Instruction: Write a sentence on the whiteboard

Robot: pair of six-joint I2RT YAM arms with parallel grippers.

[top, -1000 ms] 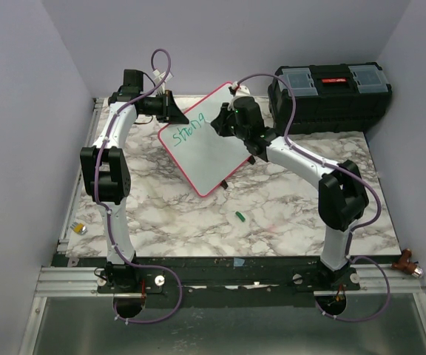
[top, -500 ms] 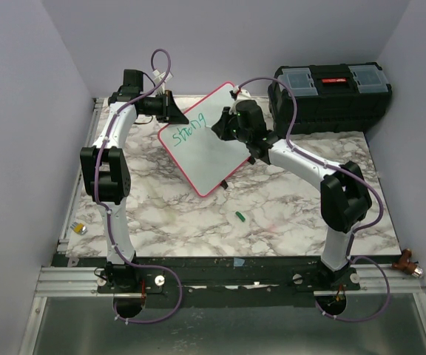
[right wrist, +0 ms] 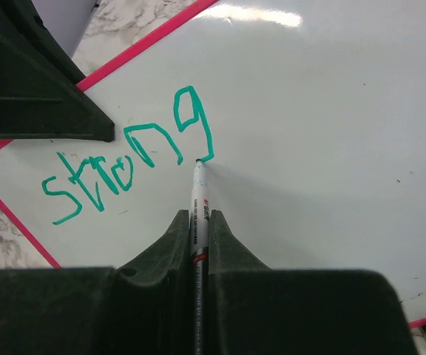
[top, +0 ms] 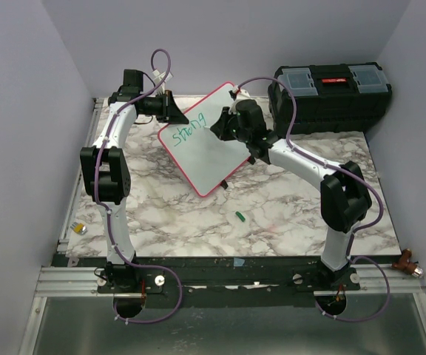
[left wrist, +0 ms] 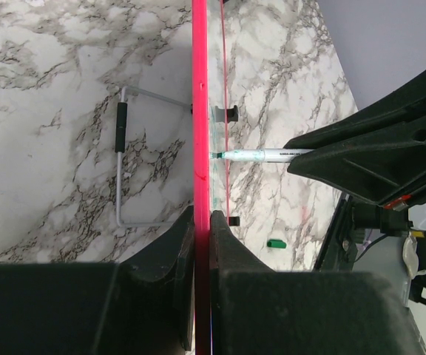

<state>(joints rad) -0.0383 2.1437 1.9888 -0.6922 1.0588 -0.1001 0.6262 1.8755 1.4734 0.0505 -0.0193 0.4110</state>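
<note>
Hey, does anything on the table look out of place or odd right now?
Nothing spilled or broken. A small green piece, probably the cap of the marker, lies loose on the marble table, apart from the whiteboard. A small yellowish object sits off the table's left edge, too small to identify.

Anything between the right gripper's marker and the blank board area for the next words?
Nothing visible. The white green-tipped marker in the right gripper touches the glossy white pink-framed whiteboard at the tail of the green handwritten word "strong"; the board beyond it is bare. The left gripper clamps only the frame edge.
</note>
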